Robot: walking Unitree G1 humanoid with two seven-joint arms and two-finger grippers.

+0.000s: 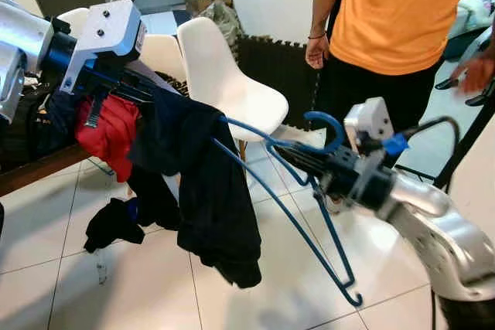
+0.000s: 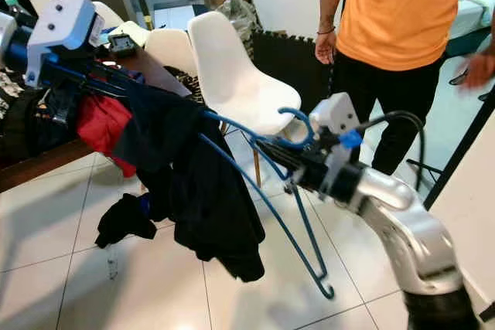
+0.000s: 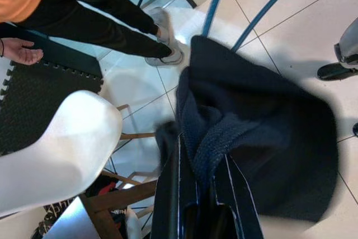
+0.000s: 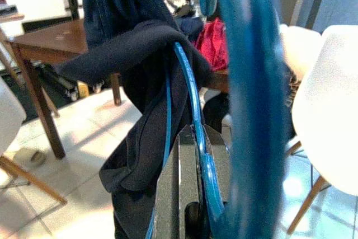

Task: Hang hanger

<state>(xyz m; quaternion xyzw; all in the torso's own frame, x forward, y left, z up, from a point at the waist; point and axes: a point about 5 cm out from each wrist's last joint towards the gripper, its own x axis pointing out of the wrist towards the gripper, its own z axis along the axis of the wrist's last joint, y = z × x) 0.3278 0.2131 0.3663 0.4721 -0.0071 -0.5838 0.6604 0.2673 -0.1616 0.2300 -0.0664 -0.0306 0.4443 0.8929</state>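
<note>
Right gripper (image 1: pixel 305 161) clamps blue hanger (image 1: pixel 309 222) near hook, mid-air at centre; left gripper (image 3: pixel 204 180) pinches dark garment (image 1: pixel 205 191) draped on it. Hanging not yet done; no rail visible.

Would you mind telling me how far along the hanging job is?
Done: the dark garment is partly draped on the blue hanger. In hand: the right gripper grips the hanger near its hook, and the left gripper pinches the garment. Left: hanging it up; no rail is visible.
</note>
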